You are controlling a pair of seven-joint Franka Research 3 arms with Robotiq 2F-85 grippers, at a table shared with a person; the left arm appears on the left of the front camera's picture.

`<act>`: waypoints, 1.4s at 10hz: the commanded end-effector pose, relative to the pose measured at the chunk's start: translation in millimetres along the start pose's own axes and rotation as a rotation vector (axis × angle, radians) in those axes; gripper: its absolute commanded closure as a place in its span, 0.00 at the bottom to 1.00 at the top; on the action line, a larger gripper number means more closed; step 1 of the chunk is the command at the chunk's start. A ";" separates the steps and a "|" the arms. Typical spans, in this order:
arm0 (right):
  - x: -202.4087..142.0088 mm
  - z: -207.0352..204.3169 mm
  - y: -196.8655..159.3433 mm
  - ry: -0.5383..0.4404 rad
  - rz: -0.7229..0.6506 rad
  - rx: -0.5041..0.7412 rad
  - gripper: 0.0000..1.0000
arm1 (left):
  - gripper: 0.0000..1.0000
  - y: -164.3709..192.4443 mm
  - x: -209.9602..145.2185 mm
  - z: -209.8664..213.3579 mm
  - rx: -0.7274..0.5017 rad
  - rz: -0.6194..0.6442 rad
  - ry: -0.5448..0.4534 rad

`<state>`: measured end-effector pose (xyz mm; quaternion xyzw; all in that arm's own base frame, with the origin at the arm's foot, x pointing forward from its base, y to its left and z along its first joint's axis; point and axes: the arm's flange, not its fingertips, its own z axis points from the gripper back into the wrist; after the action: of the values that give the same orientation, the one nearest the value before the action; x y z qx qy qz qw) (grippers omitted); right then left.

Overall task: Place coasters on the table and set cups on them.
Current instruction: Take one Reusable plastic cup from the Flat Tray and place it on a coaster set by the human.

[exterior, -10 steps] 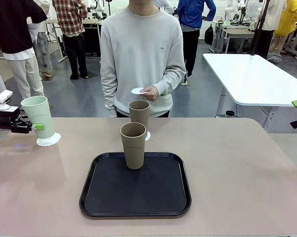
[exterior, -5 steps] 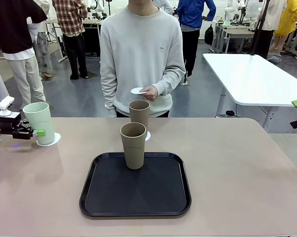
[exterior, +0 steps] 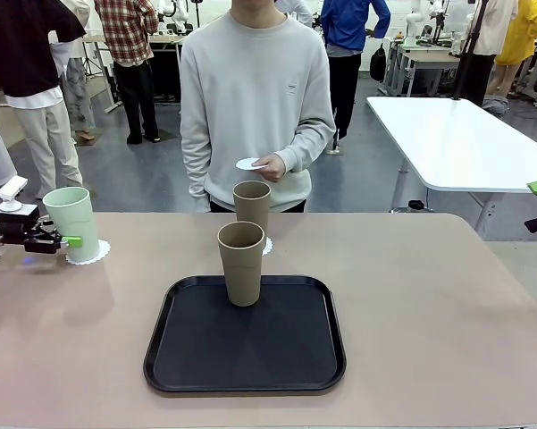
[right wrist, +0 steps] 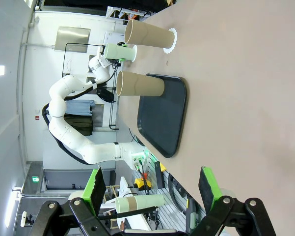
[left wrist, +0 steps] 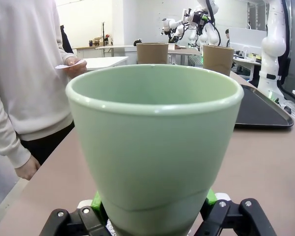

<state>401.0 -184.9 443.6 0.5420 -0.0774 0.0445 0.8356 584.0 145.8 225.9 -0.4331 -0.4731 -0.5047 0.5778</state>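
Front view: mint cup point(exterior: 70, 219) (matte, tapered) on coaster point(exterior: 101, 248).

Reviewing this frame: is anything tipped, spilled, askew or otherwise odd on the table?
Nothing stands out. All cups stand upright: the mint cup on a coaster, gripped by the left gripper; the far brown cup on another coaster; the near brown cup on the black tray. No spill or damage shows.
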 end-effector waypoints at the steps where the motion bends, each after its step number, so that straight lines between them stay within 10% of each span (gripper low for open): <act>1: 1.0 -1.2 0.1 -0.007 0.009 0.002 0.00 | 0.16 5.6 -4.6 -0.3 0.006 -0.028 -0.020; 14: 1.0 -1.2 0.1 -0.007 0.009 0.002 0.00 | 0.00 8.6 -9.8 5.3 -0.027 0.007 -0.021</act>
<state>401.0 -184.9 443.6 0.5420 -0.0774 0.0445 0.8356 587.2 149.3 216.5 -0.4401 -0.4727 -0.5025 0.5748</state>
